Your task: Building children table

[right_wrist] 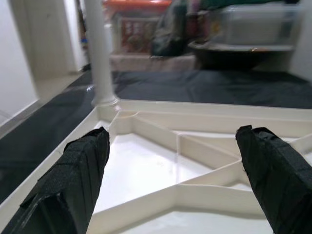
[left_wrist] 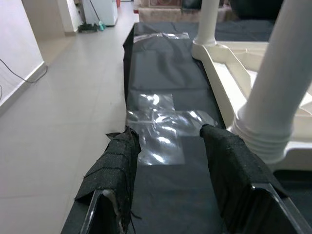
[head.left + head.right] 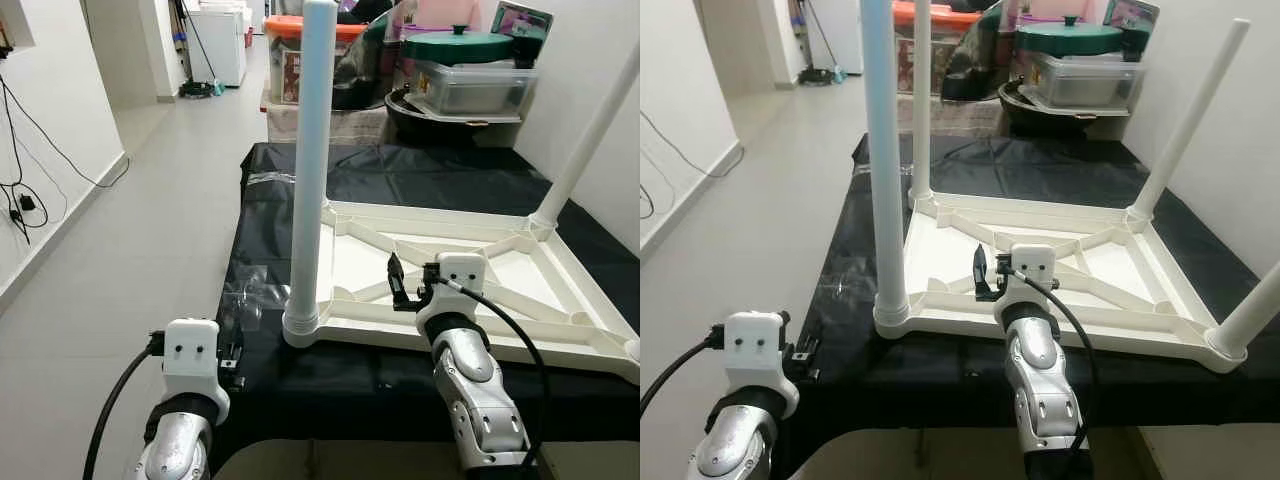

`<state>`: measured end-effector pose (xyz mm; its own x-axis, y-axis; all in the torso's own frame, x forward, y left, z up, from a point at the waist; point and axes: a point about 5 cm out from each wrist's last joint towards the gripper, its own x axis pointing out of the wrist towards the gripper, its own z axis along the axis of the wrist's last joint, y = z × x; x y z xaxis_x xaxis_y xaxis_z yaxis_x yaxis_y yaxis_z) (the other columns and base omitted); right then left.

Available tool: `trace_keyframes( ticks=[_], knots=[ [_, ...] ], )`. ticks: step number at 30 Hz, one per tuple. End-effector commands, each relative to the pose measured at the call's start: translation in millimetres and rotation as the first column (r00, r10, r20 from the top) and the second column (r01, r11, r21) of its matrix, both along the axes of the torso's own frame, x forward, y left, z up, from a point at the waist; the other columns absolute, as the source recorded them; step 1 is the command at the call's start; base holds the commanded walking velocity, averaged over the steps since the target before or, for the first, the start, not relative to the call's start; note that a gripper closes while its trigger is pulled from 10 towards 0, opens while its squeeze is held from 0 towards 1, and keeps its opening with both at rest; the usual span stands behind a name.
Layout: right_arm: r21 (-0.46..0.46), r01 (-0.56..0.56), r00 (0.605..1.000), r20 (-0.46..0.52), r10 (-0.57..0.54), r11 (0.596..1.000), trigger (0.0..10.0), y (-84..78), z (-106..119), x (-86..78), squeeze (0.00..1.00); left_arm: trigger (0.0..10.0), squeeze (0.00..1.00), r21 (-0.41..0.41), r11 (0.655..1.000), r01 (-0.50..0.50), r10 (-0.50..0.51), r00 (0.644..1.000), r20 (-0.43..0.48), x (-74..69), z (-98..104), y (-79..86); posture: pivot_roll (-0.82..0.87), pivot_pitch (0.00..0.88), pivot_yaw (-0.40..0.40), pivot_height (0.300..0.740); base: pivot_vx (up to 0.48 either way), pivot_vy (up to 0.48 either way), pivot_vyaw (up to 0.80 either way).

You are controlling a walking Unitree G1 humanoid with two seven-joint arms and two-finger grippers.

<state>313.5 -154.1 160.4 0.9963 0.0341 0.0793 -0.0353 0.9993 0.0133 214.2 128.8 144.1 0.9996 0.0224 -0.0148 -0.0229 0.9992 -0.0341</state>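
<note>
A white plastic children's table [image 3: 1120, 262] lies upside down on a surface covered in black cloth [image 3: 970, 160]. Its legs stand upright in the corners: the near left leg [image 3: 883, 150], the far left leg [image 3: 922, 100], the far right leg [image 3: 1187, 120] and the near right leg [image 3: 1252, 312]. My right gripper [image 1: 175, 141] hovers open over the table's near rim, its fingers [image 1: 83, 161] wide apart above the ribbed underside, holding nothing. My left gripper [image 2: 170, 139] is open and low at the cloth's near left edge, just left of the near left leg [image 2: 278, 97].
A patch of clear tape [image 2: 163, 124] shines on the cloth ahead of the left gripper. Storage boxes [image 3: 465, 85], an orange-lidded bin [image 3: 290, 50] and a green lid [image 3: 455, 42] crowd the back. Tiled floor [image 3: 130, 260] runs along the left, with cables [image 3: 25, 190] on the wall.
</note>
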Motion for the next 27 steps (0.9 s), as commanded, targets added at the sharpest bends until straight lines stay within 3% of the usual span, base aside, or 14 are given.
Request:
trace_keyframes(
  ticks=[1, 6, 8, 10, 11, 13, 14, 18, 19, 20, 21, 22, 25, 27],
  knots=[
    [0.046, -0.085, 0.994, -0.060, 0.087, 0.995, 10.0, -12.6, -3, 10.6, 0.00, 10.0, 0.00, -0.043, 0.997, 0.061, -0.063, 0.997, -0.038, -5.6, -5, -6.9, 0.09, 0.030, -0.069, 0.740, 0.000, 0.000, 0.00],
    [-0.004, -0.264, 0.963, -0.054, 0.264, 0.964, 10.0, -35.3, 8, 19.7, 0.00, 10.0, 0.00, -0.087, 0.981, 0.174, -0.181, 0.980, -0.079, -15.6, -13, -16.5, 0.09, 0.025, -0.065, 0.740, 0.000, 0.000, 0.00],
    [-0.001, -0.409, 0.909, -0.083, 0.407, 0.913, 10.0, -41.9, 13, 21.3, 0.00, 10.0, 0.00, -0.123, 0.963, 0.242, -0.254, 0.963, -0.095, -18.7, -16, -21.9, 0.09, 0.022, -0.063, 0.740, 0.000, 0.000, 0.00],
    [0.012, -0.471, 0.878, -0.094, 0.470, 0.882, 10.0, -42.9, 16, 20.9, 0.00, 10.0, 0.00, -0.136, 0.954, 0.268, -0.283, 0.954, -0.101, -19.8, -17, -23.9, 0.09, 0.022, -0.063, 0.740, 0.000, 0.000, 0.00],
    [0.006, -0.527, 0.847, -0.081, 0.526, 0.850, 10.0, -39.7, 20, 20.0, 0.62, 10.0, 0.00, -0.133, 0.951, 0.281, -0.295, 0.950, -0.100, -20.3, -17, -24.8, 0.08, 0.017, -0.060, 0.740, 0.000, 0.000, 0.00],
    [0.000, -0.567, 0.822, -0.072, 0.565, 0.824, 10.0, -37.4, 23, 19.1, 0.62, 10.0, 0.00, -0.131, 0.948, 0.289, -0.303, 0.948, -0.099, -21.0, -17, -25.4, 0.09, 0.018, -0.058, 0.740, 0.000, 0.000, 0.00],
    [0.011, -0.606, 0.793, -0.065, 0.605, 0.796, 10.0, -34.3, 26, 20.6, 1.00, 10.0, 0.00, -0.124, 0.946, 0.298, -0.311, 0.945, -0.098, -21.9, -17, -25.9, 0.09, 0.015, -0.059, 0.740, 0.000, 0.000, 0.00],
    [-0.007, -0.694, 0.719, -0.045, 0.693, 0.720, 10.0, -14.6, 35, 28.7, 1.00, 10.0, 0.00, -0.118, 0.944, 0.309, -0.320, 0.942, -0.098, -24.2, -15, -26.4, 0.10, 0.031, -0.060, 0.740, 0.000, 0.000, 0.00],
    [0.000, -0.709, 0.704, -0.035, 0.709, 0.705, 10.0, -10.0, 37, 30.3, 0.79, 10.0, 0.00, -0.119, 0.943, 0.310, -0.321, 0.942, -0.097, -24.8, -15, -26.5, 0.10, 0.039, -0.062, 0.740, 0.000, 0.000, 0.00],
    [0.012, -0.717, 0.697, -0.021, 0.717, 0.697, 10.0, -4.7, 39, 32.6, 0.28, 10.0, 0.00, -0.120, 0.943, 0.310, -0.322, 0.942, -0.096, -25.3, -14, -26.5, 0.10, 0.040, -0.062, 0.740, 0.000, 0.000, 0.00],
    [0.012, -0.717, 0.697, -0.021, 0.717, 0.697, 10.0, -4.7, 39, 32.6, 0.28, 10.0, 0.00, -0.120, 0.943, 0.310, -0.322, 0.942, -0.096, -25.3, -14, -26.5, 0.10, 0.040, -0.062, 0.740, 0.000, 0.000, 0.00],
    [0.021, -0.735, 0.678, -0.013, 0.735, 0.678, 10.0, 0.0, 41, 34.1, 0.00, 10.0, 0.00, -0.121, 0.942, 0.313, -0.325, 0.941, -0.096, -25.7, -14, -26.5, 0.11, 0.043, -0.060, 0.740, 0.000, 0.000, 0.00],
    [0.019, -0.751, 0.660, -0.009, 0.751, 0.660, 10.0, 4.7, 42, 34.9, 0.00, 10.0, 0.00, -0.121, 0.941, 0.316, -0.327, 0.940, -0.095, -26.0, -13, -26.6, 0.11, 0.046, -0.060, 0.740, 0.000, 0.000, 0.00],
    [0.027, -0.796, 0.605, 0.002, 0.796, 0.605, 10.0, 14.5, 44, 34.6, 0.00, 10.0, 0.00, -0.120, 0.939, 0.321, -0.332, 0.939, -0.091, -27.4, -11, -26.9, 0.11, 0.061, -0.062, 0.740, 0.000, 0.000, 0.00]
  ],
)
